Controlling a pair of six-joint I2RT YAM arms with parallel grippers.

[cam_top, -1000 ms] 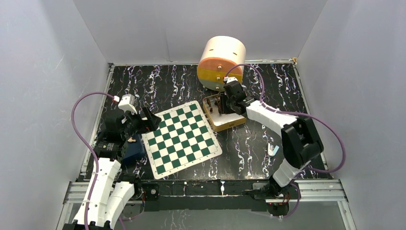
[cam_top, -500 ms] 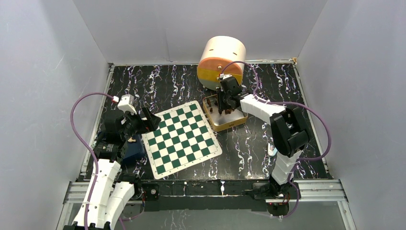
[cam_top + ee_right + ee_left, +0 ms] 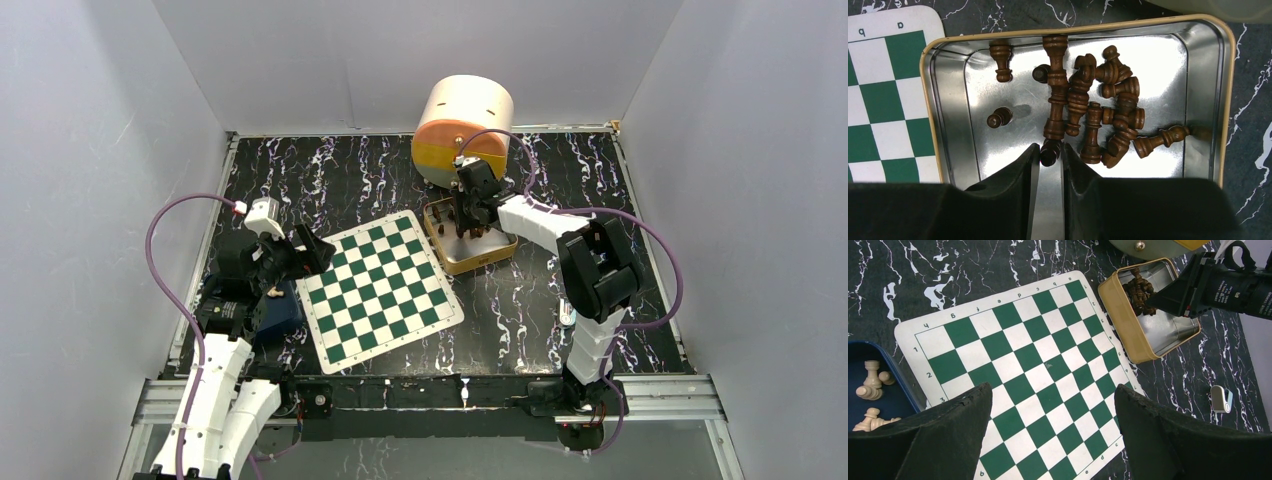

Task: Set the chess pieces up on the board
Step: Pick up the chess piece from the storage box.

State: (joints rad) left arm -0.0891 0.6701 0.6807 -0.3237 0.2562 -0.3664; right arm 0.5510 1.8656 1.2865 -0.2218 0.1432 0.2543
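"Black marbled tabletop (image 3: 520, 300), pale walls round it. So where were the dark brown chess pieces (image 3: 1083, 110)?"

"None stood on the board (image 3: 1048, 365). They lay in a jumble inside the tan tin (image 3: 1168, 85), which sat just off the board's far right corner, near it but not touching. Most were tipped on their sides and heaped together, and two or three lay apart on the side nearer the board."

"And the right gripper (image 3: 1050, 148)?"

"It was down inside that tin, its jaws drawn narrow with one dark piece (image 3: 1049, 155) between the fingertips. The fingers looked to be against the piece on both sides, but I could not tell whether they had truly clamped it."

"Was every square of the board bare?"

"Yes, green and white with nothing on it. The mat lay flat and turned at an angle to the table's edges."

"What about the left gripper (image 3: 1052, 389)?"

"It hovered above the board's left edge with its jaws spread wide and nothing between them."

"Anything else round the board?"

"A blue tin (image 3: 895, 375) sat at the board's left side, and the mat's corner lay clear of its edge. It held cream chess pieces (image 3: 870, 385), some upright and some lying down. Beyond the board's far right corner, past the tan tin, a cream-and-orange drum (image 3: 462, 130) lay on its side. A small silver object (image 3: 1221, 398) lay on the tabletop to the right of the board, well apart from it."
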